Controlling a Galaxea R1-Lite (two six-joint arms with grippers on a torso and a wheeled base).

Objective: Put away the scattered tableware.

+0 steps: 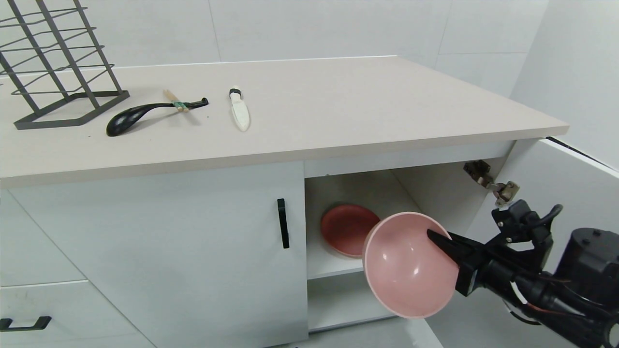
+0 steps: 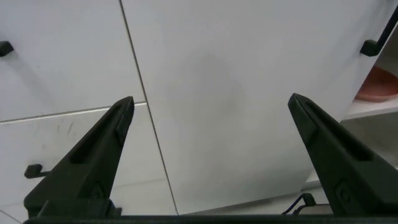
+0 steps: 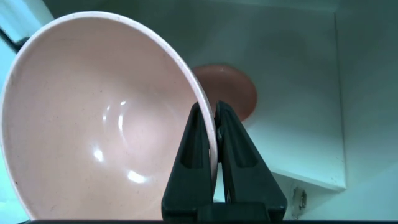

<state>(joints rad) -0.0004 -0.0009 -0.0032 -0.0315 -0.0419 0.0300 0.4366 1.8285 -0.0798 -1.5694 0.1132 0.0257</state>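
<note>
The right gripper (image 1: 436,238) is nearest, low on the right, its 2 black fingers (image 3: 198,146) pinching the rim of a pale pink, round, glossy bowl (image 1: 405,267), which is tipped on edge with its hollow facing the head camera, in the air just in front of the open right-hand cupboard compartment. The left gripper (image 2: 211,102) has its 2 fingers spread wide with nothing between them, facing the closed white cupboard door (image 1: 193,241) with a black vertical handle (image 1: 283,223). Inside the compartment, a round terracotta-red plate (image 1: 346,227) lies on the white shelf (image 1: 331,270). On the beige countertop (image 1: 362,106) above, from right to left, lie a white sheathed knife (image 1: 239,110), a bundle of wooden chopsticks (image 1: 174,101) under the handle of a black glossy spoon (image 1: 130,116), and farthest left a dark wire rack (image 1: 53,63).
</note>
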